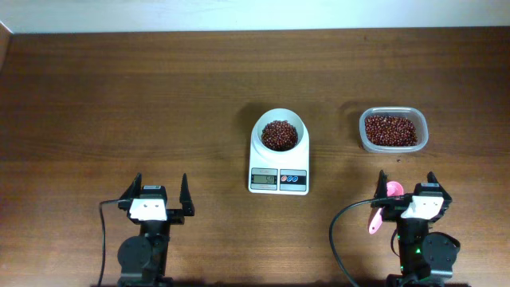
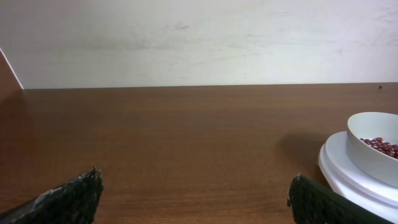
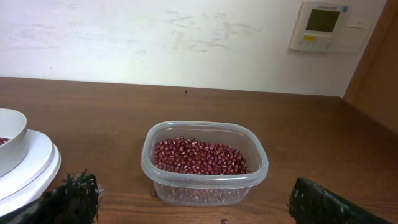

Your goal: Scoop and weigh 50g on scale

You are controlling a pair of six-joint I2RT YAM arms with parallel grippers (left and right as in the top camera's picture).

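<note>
The white scale (image 1: 279,169) stands mid-table, and its round bowl (image 1: 266,127) holds dark red-brown beans (image 1: 279,135). The left wrist view has the scale (image 2: 348,171) and some beans (image 2: 380,146) at its right edge. In the right wrist view only the scale's edge (image 3: 28,168) shows, at the left. My left gripper (image 1: 161,177) (image 2: 196,172) is open over bare wood, left of the scale. My right gripper (image 1: 407,174) (image 3: 193,178) is open with nothing between its fingers, facing a clear tub. A pink scoop (image 1: 376,214) lies on the table by its left finger.
The clear plastic tub (image 1: 422,131) (image 3: 258,168) of beans (image 3: 199,155) sits right of the scale, just ahead of my right gripper. A stray bean (image 3: 224,221) lies in front of it. A wall with a control panel (image 3: 322,25) rises behind the table's far edge.
</note>
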